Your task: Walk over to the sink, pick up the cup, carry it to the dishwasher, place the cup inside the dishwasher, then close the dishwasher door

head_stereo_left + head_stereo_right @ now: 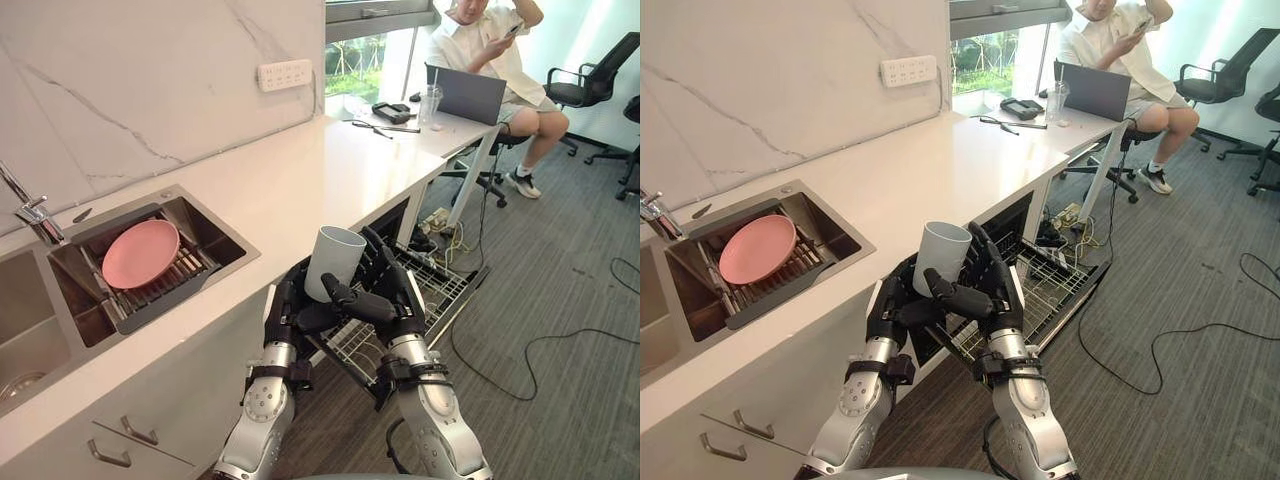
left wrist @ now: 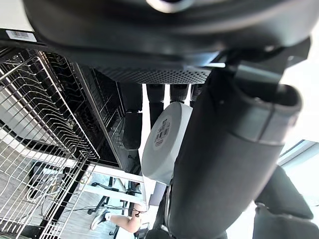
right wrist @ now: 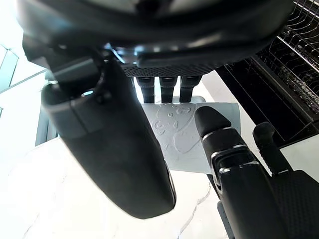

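A pale grey cup (image 1: pixel 335 260) is upright in the air beside the counter's front edge, held between both hands. My left hand (image 1: pixel 283 312) curls round its left side and my right hand (image 1: pixel 395 300) wraps it from the right, thumb across the front. The left wrist view shows the cup's white base (image 2: pixel 164 142) with a sticker. In the right wrist view the cup's wall (image 3: pixel 187 137) is pinched past the fingers. The dishwasher (image 1: pixel 400 225) under the counter stands open, its wire rack (image 1: pixel 440 285) pulled out just below and right of the hands.
A sink (image 1: pixel 225 235) in the white counter holds a pink plate (image 1: pixel 140 252), with a tap (image 1: pixel 30 212) to its left. A person (image 1: pixel 490 45) sits at a desk with a laptop (image 1: pixel 466 94) at the far end. Office chairs (image 1: pixel 590 80) stand on the carpet.
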Robot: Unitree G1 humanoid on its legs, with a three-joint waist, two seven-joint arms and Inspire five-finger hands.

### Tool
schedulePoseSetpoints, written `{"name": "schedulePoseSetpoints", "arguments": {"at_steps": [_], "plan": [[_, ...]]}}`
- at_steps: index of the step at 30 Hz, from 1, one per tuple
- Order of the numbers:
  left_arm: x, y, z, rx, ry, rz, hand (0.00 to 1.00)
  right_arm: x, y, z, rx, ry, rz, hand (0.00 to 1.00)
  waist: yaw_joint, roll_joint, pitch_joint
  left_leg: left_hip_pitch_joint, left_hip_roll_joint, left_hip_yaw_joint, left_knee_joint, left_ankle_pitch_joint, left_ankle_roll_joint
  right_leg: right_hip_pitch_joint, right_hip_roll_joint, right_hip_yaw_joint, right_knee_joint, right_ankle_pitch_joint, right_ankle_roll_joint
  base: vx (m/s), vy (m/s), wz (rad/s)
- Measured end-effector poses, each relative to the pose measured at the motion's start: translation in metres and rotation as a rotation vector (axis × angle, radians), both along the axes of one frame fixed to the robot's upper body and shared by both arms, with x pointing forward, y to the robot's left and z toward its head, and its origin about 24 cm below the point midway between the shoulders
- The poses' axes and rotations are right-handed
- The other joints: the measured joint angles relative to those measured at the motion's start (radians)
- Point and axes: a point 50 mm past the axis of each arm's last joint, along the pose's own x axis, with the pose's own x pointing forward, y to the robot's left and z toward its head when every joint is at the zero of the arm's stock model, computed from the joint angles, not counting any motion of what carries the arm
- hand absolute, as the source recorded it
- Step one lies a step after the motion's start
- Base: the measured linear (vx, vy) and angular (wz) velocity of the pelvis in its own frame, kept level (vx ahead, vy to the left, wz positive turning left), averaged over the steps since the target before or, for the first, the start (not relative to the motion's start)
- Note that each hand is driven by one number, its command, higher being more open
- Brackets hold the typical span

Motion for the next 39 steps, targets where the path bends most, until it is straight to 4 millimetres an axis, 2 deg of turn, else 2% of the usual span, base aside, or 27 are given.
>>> {"name": "schedulePoseSetpoints", "arguments": {"at_steps": [4,8,9,19,27,28,39], "plan": [[-0.002,-0.011,0.001,-0.015,-0.002,-0.051,0.30,0.007,0.001,0.005,-0.011,-0.015,-0.013,0.90,0.007,-0.002,-0.002,-0.005,0.000,-0.001,0.000,0.004,0.002,-0.005,0.000,0.000,-0.001,0.004,0.000,0.00,0.000,0.00],[-0.001,-0.013,0.003,-0.020,-0.010,-0.060,0.30,0.012,0.001,0.008,-0.023,-0.024,-0.023,0.90,0.006,-0.006,-0.012,-0.014,0.000,-0.006,0.000,0.010,0.001,-0.009,0.000,-0.005,-0.003,0.008,0.000,-0.01,-0.002,0.03],[0.000,-0.013,0.003,-0.029,-0.008,-0.061,0.30,0.013,0.001,0.008,-0.025,-0.025,-0.025,0.30,0.007,-0.006,-0.015,-0.016,-0.001,-0.008,0.000,0.011,0.001,-0.009,0.000,-0.007,-0.004,0.009,0.000,-0.02,-0.001,0.07],[-0.003,-0.021,0.011,-0.058,-0.028,-0.082,0.30,0.024,-0.003,0.015,-0.035,-0.035,-0.078,0.30,0.010,-0.007,-0.025,-0.028,-0.002,-0.022,0.000,0.019,0.003,-0.010,-0.001,-0.023,-0.012,0.014,-0.001,-0.01,-0.002,0.04],[-0.003,-0.023,0.012,-0.060,-0.029,-0.085,0.30,0.024,-0.002,0.015,-0.013,-0.033,-0.070,0.30,0.010,-0.008,-0.026,-0.033,-0.002,-0.030,0.000,0.021,0.001,-0.011,0.000,-0.031,-0.013,0.015,-0.001,0.00,-0.005,0.02],[-0.003,-0.023,0.012,-0.060,-0.029,-0.085,0.90,0.024,-0.002,0.015,-0.010,-0.032,-0.070,0.30,0.010,-0.008,-0.026,-0.033,-0.002,-0.030,0.000,0.021,0.001,-0.011,0.000,-0.031,-0.013,0.015,-0.001,0.00,0.000,0.00],[-0.004,-0.029,0.025,-0.076,-0.087,-0.136,0.90,0.030,-0.018,0.019,0.021,-0.053,-0.140,0.30,0.009,-0.009,-0.025,-0.028,0.001,-0.021,0.000,0.021,0.002,-0.011,0.001,-0.024,-0.014,0.018,-0.002,0.00,-0.001,-0.02]]}}
